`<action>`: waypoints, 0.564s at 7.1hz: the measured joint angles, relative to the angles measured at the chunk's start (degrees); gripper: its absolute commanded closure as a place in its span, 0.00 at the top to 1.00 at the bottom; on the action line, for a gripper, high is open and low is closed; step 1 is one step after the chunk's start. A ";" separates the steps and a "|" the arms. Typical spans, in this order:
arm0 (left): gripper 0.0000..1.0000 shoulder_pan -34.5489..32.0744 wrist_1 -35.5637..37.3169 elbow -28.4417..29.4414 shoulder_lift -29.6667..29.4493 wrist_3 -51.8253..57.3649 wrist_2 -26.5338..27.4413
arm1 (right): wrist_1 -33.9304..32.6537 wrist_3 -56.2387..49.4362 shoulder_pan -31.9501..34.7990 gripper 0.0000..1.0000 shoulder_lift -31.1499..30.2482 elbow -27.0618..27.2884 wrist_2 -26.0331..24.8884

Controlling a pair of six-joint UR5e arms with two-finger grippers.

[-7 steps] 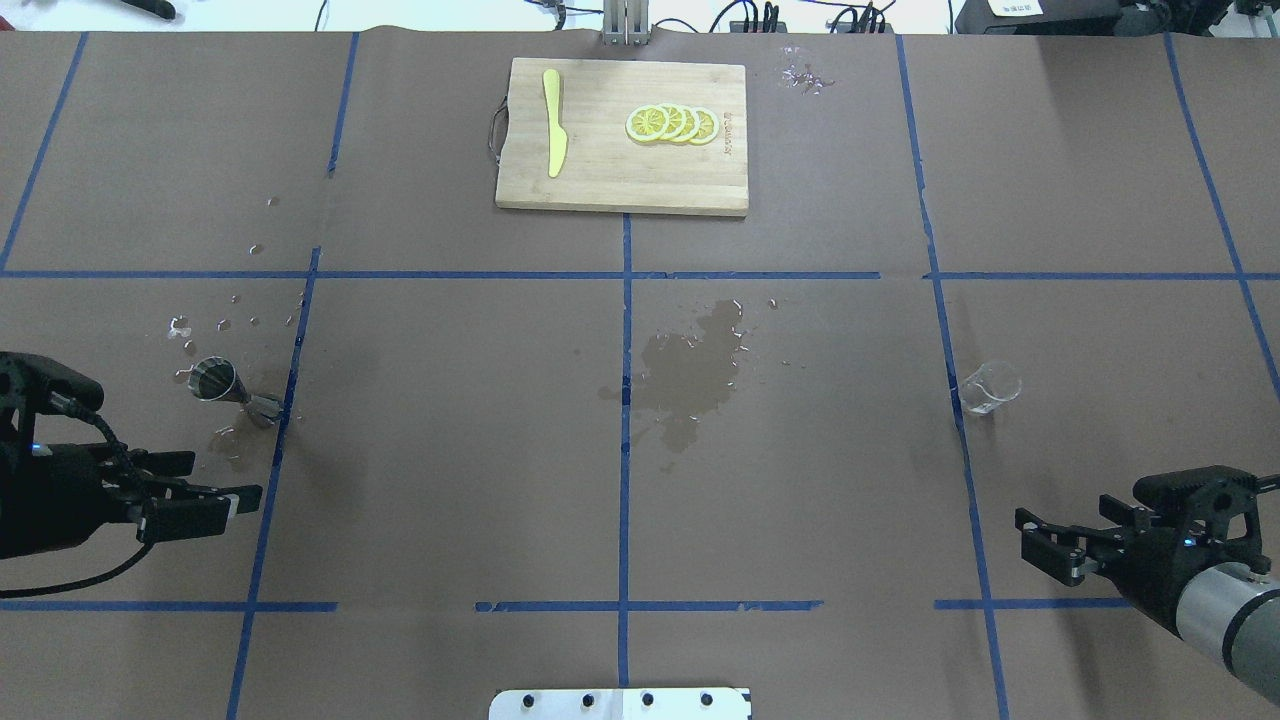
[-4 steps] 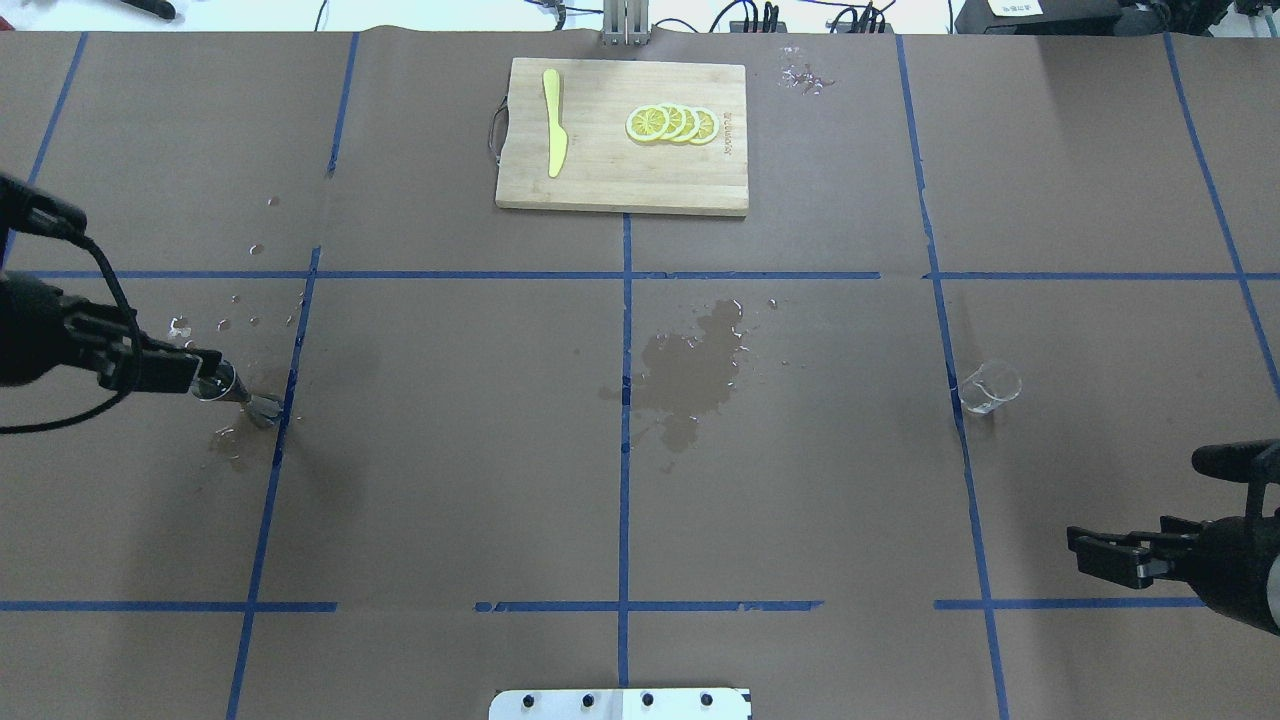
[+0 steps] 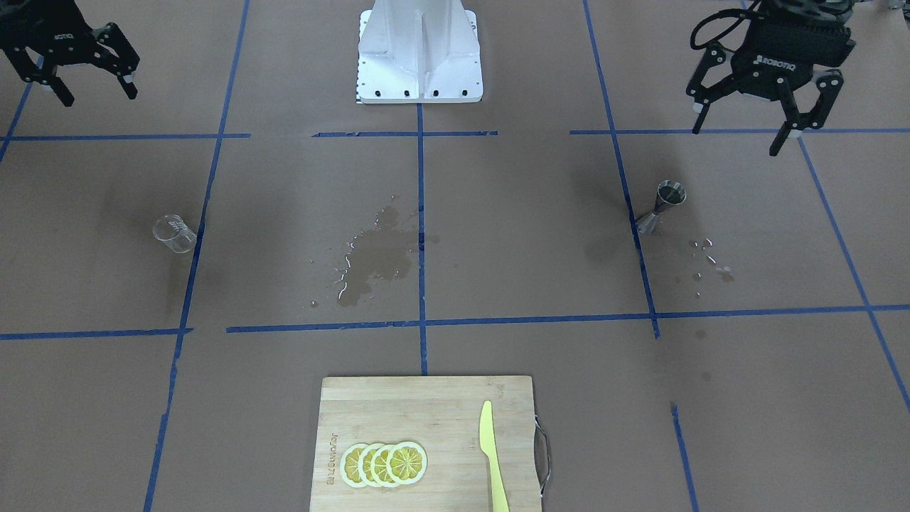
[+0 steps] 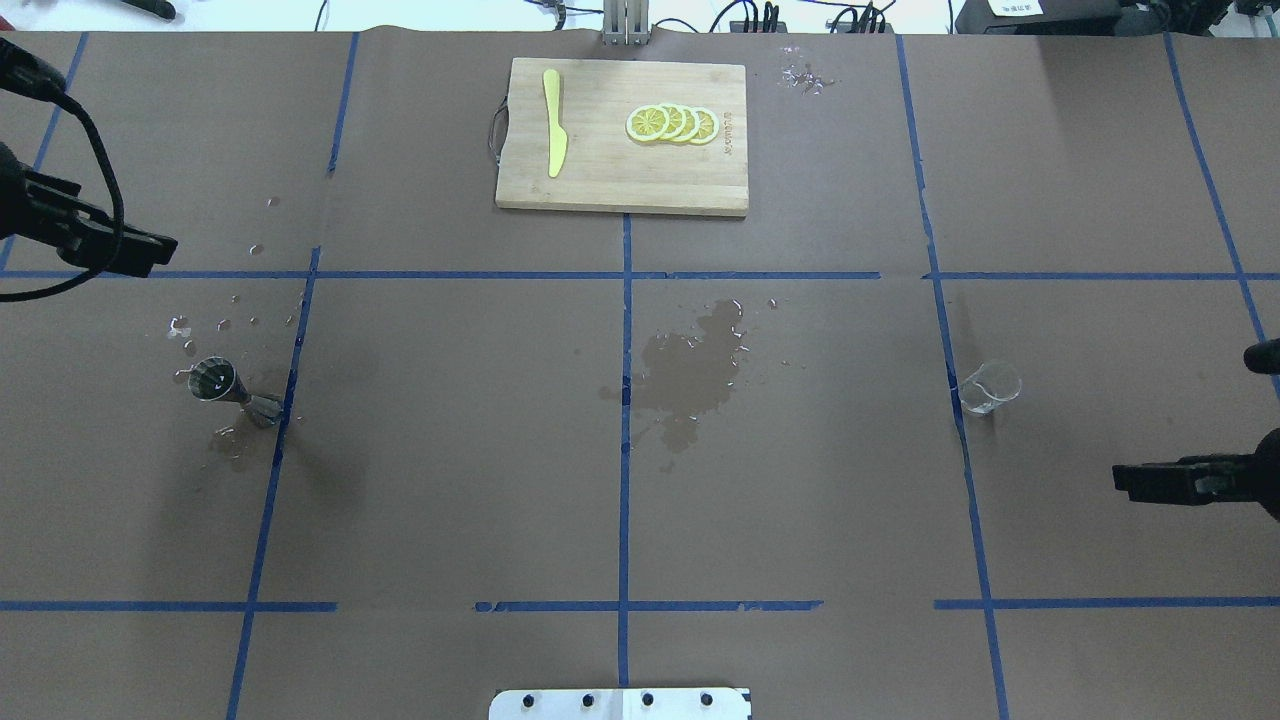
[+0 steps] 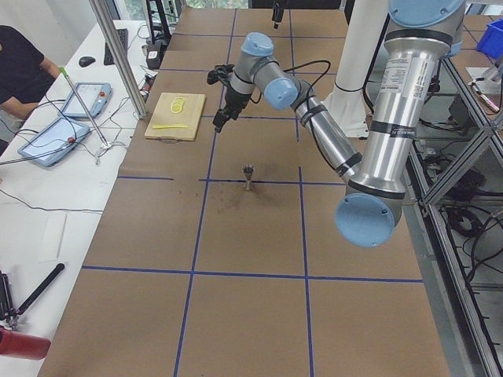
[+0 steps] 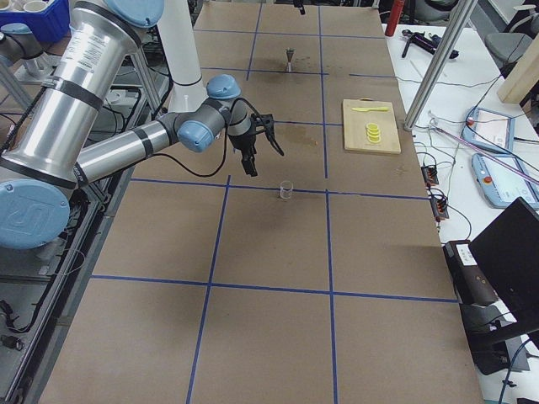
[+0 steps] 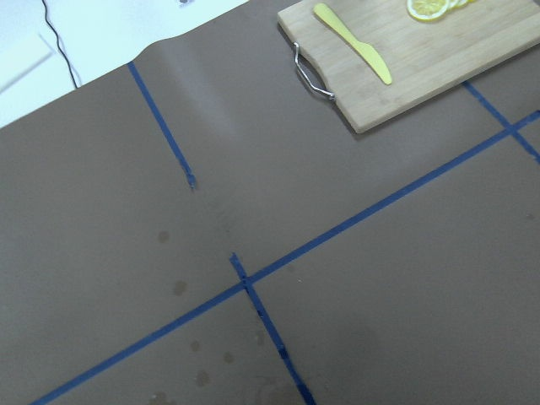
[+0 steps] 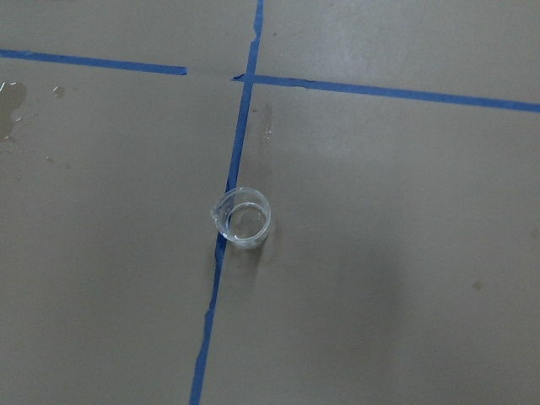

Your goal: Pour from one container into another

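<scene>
Left claw [image 3: 764, 121] has lifted off the jigger [image 3: 662, 206] and pulled back, fingers spread, empty; jigger stands on the counter [image 3: 512, 235] ahead of it, well apart; right claw [image 3: 78, 75] also retreated, released, glass cup [image 3: 174, 234] forward of it, ungrasped; looks like pour done or reset; both arms raised, claws pointing down.

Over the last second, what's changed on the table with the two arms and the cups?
The left gripper swung from the near side, past the metal jigger, to the far side, ending open and empty above the table. The right gripper, also open, drew back toward the table's right edge. The jigger, glass cup, cutting board and wet patch stayed put.
</scene>
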 measured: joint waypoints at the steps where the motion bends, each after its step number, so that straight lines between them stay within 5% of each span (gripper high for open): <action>1: 1.00 -5.16 0.14 5.36 -1.44 6.72 -4.11 | -7.74 -9.41 6.70 1.00 3.92 -0.74 4.44; 4: 1.00 -18.15 -0.16 20.66 -3.42 23.24 -11.34 | -27.99 -39.16 24.79 1.00 14.72 -8.37 13.72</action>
